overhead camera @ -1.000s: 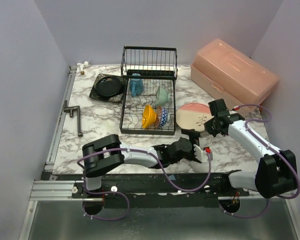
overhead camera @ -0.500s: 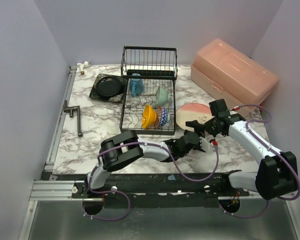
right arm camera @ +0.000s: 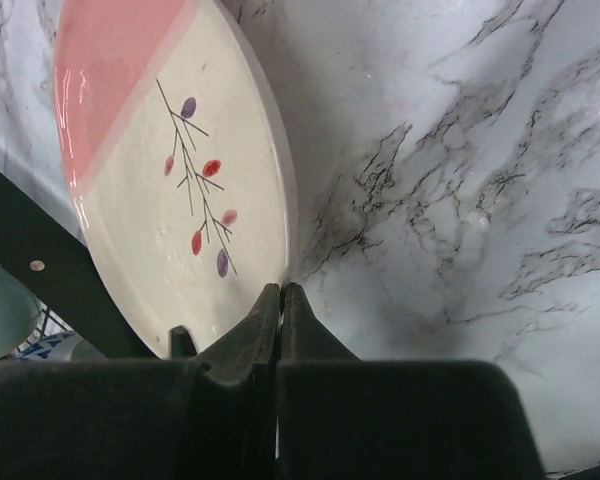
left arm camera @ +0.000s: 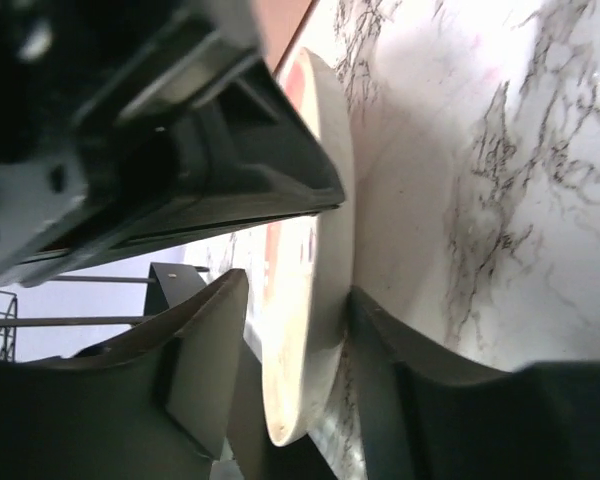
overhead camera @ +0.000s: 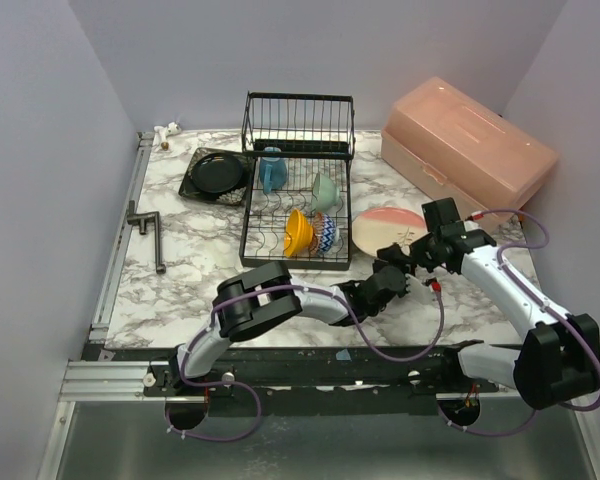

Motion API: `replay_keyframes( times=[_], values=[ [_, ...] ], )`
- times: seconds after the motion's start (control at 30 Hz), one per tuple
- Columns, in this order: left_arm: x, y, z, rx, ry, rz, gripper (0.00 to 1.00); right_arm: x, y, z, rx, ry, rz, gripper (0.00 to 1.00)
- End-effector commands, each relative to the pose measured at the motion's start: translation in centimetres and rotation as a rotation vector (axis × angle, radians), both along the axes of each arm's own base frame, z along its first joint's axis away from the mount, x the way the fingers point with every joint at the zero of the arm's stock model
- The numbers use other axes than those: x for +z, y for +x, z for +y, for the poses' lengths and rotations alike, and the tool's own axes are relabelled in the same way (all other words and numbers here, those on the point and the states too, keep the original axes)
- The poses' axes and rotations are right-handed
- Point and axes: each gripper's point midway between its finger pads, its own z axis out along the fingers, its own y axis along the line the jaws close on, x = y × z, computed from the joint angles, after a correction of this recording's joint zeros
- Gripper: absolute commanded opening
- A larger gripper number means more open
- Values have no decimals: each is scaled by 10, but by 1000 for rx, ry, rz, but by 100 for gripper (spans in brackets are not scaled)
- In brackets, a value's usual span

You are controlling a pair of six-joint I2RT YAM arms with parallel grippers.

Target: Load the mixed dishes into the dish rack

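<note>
The left hand [left arm camera: 295,290] is about half open, with one finger on each side of the rim of the beige-pink plate [right arm camera: 170,170]. In the left wrist view the finger [left arm camera: 375,350] on the underside of the plate seems to touch it. The other finger [left arm camera: 208,365], on the upper face, stands just beside the plate with a thin dark gap between them. So this hand is around the rim but does not clamp it.

The right hand [right arm camera: 280,290] is fully closed and holds the plate up. Its two tips pinch the edge of the same plate, at the side nearest to this hand. The plate has a pink part and a small twig drawing with coloured leaves. It is tilted on the marble table [right arm camera: 460,200], with the rim at the two hands raised.

Seen from above, the two hands meet at the near edge of the plate, the left one just to the left of the right one. The black wire rack [overhead camera: 296,262] is near, beyond and to the left of the left hand. It holds an orange bowl [overhead camera: 298,232], a patterned bowl [overhead camera: 323,234], a green bowl [overhead camera: 324,190] and a mug [overhead camera: 271,170].
</note>
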Motion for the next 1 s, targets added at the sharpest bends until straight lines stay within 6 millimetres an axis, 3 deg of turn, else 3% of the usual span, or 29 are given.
replay_keyframes(
  times=[0.0,0.2,0.23,0.3,0.47,0.63,0.73,0.97],
  values=[
    [29,3,-7,56,-67,-102,43,2,-5,-2,20,-15,3,0],
    [26,-7,-10,76,-90,-16,19,13,0,-16,98,-136,-26,1],
    [27,-8,-9,80,-99,-9,15,16,1,-19,119,-165,-34,5],
    [30,-9,-9,91,-113,0,1,24,2,-24,176,-224,-57,19],
    [46,-15,-10,96,-176,24,0,58,7,-34,288,-339,-194,54],
    [65,-24,-8,101,-263,88,0,90,-1,-49,279,-418,-268,99],
    [76,-32,-4,99,-323,162,0,98,-8,-42,305,-382,-299,100],
    [90,-57,-2,40,-435,365,0,97,-17,-16,308,-195,-377,100]
  ],
)
